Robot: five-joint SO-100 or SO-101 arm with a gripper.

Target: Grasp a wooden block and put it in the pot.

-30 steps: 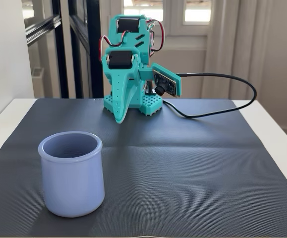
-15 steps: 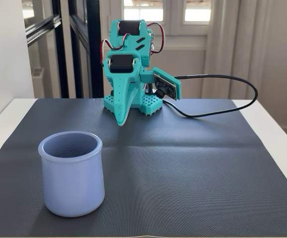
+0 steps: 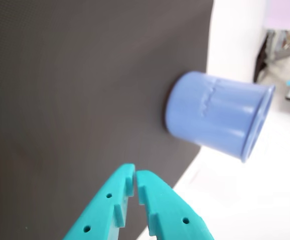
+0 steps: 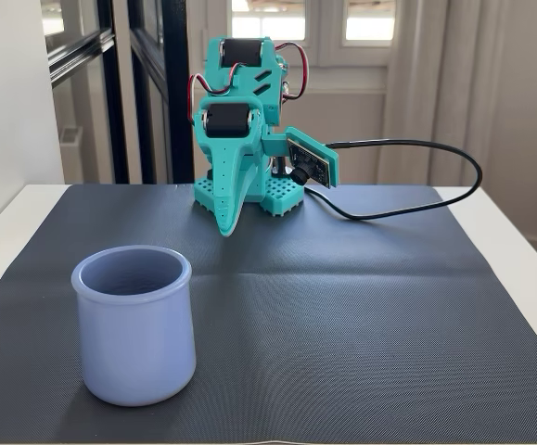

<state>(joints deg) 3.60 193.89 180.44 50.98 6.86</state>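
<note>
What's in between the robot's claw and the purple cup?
Nothing but bare dark mat in the fixed view, between gripper and pot.

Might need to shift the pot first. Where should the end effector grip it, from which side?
Judging by shape: the pot stands upright, handle-free, mouth open. Come from above and pinch the thick rim, one finger inside, one outside; the body looks too wide to span.

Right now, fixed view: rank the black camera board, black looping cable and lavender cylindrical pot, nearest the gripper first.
1. Camera board, just right of the gripper.
2. Cable, farther right.
3. Pot, front left.
</note>
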